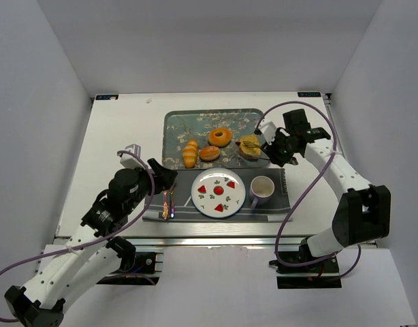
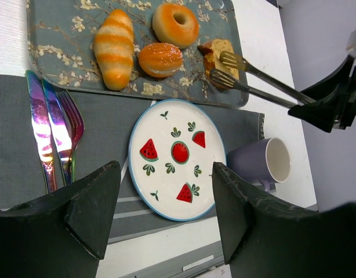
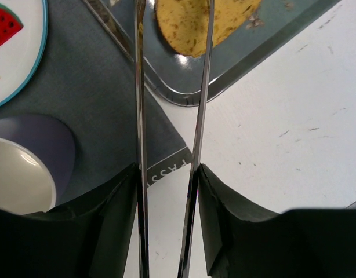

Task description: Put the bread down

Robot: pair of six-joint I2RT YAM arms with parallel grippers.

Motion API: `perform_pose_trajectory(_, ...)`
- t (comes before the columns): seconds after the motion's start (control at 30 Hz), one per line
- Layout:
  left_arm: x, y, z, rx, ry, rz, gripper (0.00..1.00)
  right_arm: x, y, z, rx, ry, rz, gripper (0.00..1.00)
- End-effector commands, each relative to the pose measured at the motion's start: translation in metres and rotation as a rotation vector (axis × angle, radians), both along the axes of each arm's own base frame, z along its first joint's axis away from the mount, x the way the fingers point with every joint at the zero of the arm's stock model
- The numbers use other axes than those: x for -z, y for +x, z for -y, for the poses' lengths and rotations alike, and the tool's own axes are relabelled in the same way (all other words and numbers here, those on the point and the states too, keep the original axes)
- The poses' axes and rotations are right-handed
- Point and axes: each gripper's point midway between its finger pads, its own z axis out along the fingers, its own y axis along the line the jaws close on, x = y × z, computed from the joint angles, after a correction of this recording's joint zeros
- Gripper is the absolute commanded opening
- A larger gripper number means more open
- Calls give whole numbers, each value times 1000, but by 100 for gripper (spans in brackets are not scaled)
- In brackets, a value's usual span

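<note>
Right wrist view: my right gripper (image 3: 166, 174) clamped on tongs (image 3: 137, 104), tips straddling bread slice (image 3: 195, 23) at tray (image 3: 184, 95) corner near mug (image 3: 27, 162). My left gripper (image 1: 167, 178) jaws wide apart, hovering by cutlery (image 1: 168, 204).

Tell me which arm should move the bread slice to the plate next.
Right. The right gripper holds the tongs, whose tips sit at the bread slice on the tray. The left gripper hangs open and empty by the cutlery.
</note>
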Motion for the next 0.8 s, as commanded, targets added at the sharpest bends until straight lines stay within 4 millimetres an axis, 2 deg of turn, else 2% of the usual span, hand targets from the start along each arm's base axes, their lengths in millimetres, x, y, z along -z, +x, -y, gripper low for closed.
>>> perform_pose_trajectory(0.0, -4, -2, -1, -3, -17, 15, 74, -5, -1, -7, -8, -31, -16, 48)
perform_pose_trajectory(0.17, -4, -5, -4, -13, -23, 19, 74, 3, 1, -7, 9, -88, -50, 45)
perform_pose_trajectory(0.3, -4, -6, -7, -24, -28, 23, 74, 2, 3, -5, 29, -120, -58, 39)
perform_pose_trajectory(0.4, -5, -6, -8, -26, -30, 25, 74, -1, 5, -3, 27, -135, -43, 28)
perform_pose_trajectory(0.43, -4, -6, -7, -24, -28, 24, 74, -4, 5, -3, 24, -137, -39, 21)
perform_pose_trajectory(0.5, -5, -6, -7, -24, -31, 26, 74, -7, 5, -4, 23, -135, -33, 14)
perform_pose_trajectory(0.53, -5, -5, -7, -24, -32, 27, 74, -8, 4, -5, 19, -128, -35, 6)
perform_pose_trajectory(0.57, -6, -5, -7, -24, -33, 29, 74, -16, 6, -7, 17, -117, -18, 0)
perform_pose_trajectory(0.77, -13, -5, -7, -26, -32, 40, 74, -51, 2, -23, -21, -1, 46, 0)
